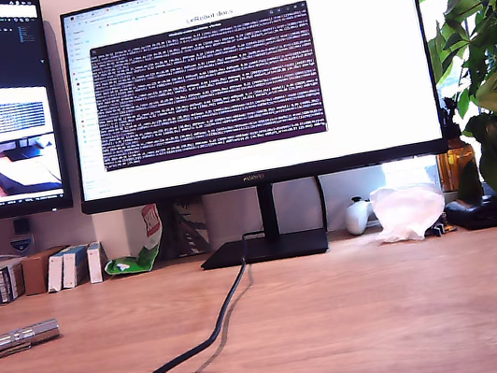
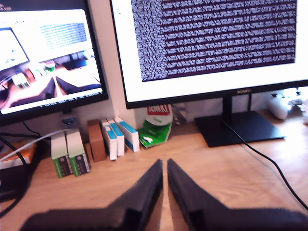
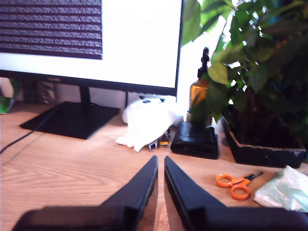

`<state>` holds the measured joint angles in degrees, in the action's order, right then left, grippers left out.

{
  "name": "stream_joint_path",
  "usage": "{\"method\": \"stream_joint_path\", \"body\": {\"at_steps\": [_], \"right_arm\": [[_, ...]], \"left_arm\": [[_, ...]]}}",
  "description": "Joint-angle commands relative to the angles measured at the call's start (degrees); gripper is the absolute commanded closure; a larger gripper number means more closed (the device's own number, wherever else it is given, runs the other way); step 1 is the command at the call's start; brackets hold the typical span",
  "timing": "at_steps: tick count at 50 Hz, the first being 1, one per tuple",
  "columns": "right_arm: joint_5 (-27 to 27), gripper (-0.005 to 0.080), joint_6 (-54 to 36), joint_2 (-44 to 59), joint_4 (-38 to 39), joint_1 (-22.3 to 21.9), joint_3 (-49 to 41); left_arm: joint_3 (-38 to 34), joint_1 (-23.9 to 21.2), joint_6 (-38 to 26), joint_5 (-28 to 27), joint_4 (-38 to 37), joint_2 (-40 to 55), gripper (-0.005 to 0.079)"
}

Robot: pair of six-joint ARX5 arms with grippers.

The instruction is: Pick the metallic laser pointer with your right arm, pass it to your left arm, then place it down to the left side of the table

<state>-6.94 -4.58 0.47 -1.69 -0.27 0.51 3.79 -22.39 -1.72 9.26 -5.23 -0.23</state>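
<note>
The pointer [image 1: 15, 340] lies on the table [image 1: 364, 319] at the exterior view's left edge, while my first tool [image 2: 164, 166] and second tool [image 3: 160, 162], both nearly together and empty, could nudge the round pointer rolling.

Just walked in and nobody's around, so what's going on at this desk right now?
Nothing is being handled. The metallic laser pointer lies on the table at the exterior view's left edge. My first gripper and my second gripper are both shut and empty above the wood, facing the monitors. A black cable runs across the desk.
</note>
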Motion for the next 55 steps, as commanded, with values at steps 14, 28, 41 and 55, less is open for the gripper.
{"method": "stream_joint_path", "body": {"at_steps": [14, 28, 41, 55], "right_arm": [[0.2, 0.0764, 2.3, -0.4, -4.7, 0.3, -0.3], [1.1, 0.0764, 6.1, -0.4, -7.4, 0.3, -0.2], [1.1, 0.0764, 6.1, -0.4, -7.4, 0.3, -0.2], [1.1, 0.0764, 6.1, -0.4, -7.4, 0.3, -0.2]], "left_arm": [[-5.2, -1.5, 2.0, 0.2, -2.2, -0.5, 0.0721], [-5.2, -1.6, 5.4, 0.9, -6.4, -0.5, 0.0721], [-5.2, -1.6, 5.4, 0.9, -6.4, -0.5, 0.0721], [-5.2, -2.7, 5.0, 1.3, -6.4, -0.5, 0.0721]]}}
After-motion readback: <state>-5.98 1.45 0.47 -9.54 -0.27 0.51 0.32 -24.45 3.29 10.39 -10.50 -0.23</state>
